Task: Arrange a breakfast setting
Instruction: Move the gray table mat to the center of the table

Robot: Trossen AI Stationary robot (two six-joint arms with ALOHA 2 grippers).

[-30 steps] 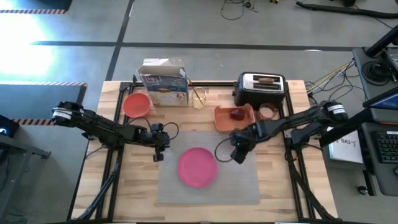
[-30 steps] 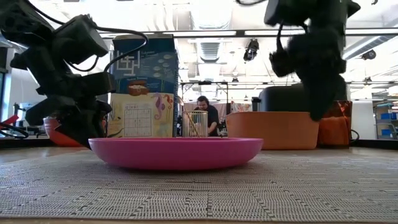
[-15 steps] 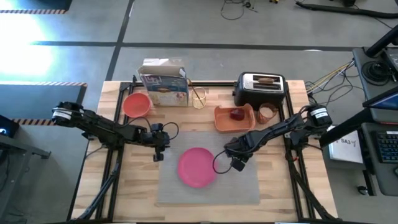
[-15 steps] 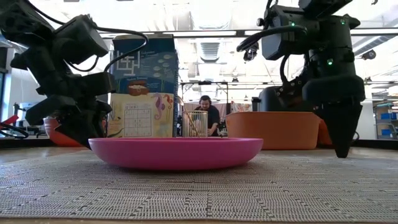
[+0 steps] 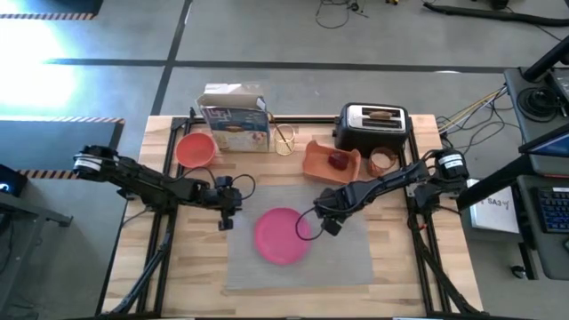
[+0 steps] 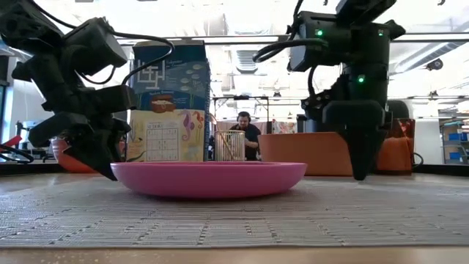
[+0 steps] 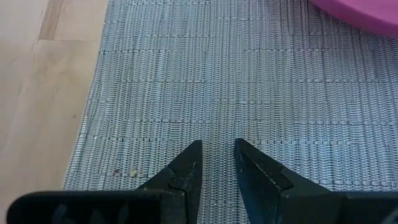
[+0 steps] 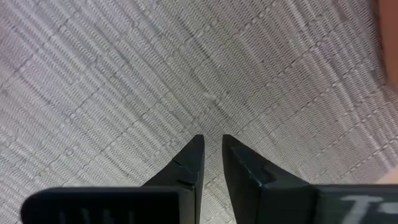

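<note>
A round pink plate (image 5: 283, 236) rests on the grey placemat (image 5: 347, 262) at mid-table. My right gripper (image 5: 327, 227) points down at the mat just right of the plate, its fingers almost together and empty (image 8: 212, 146). My left gripper (image 5: 227, 219) stands over the mat's left part (image 7: 217, 149), its fingers almost together and empty. The orange bowl (image 5: 196, 148) sits far left. The red apple (image 5: 339, 161) lies in the orange tray (image 5: 320, 169). The small orange cup (image 5: 383, 160) sits right of the tray. The toast (image 5: 380, 113) sticks out of the toaster (image 5: 373, 133). My right gripper comes from above, pointing down, and its near-shut fingertips (image 6: 359, 174) meet the placemat's top (image 8: 186, 87) just right of the plate. The mat lies flat on the table. Of my left gripper, I cannot tell whether its tips (image 6: 108, 173) touch the mat.
A cereal box (image 5: 234, 116) and a wire holder (image 5: 284, 140) stand at the far edge between bowl and toaster. A person (image 6: 240, 130) sits in the room beyond the table. Bare wood shows along the near edge (image 5: 293, 302).
My right gripper has come down onto the mat and gone toward the table's left, closer to the plate. The placemat with the plate has slid a little toward the far edge. The orange tray has shifted a little toward the left and turned slightly.
</note>
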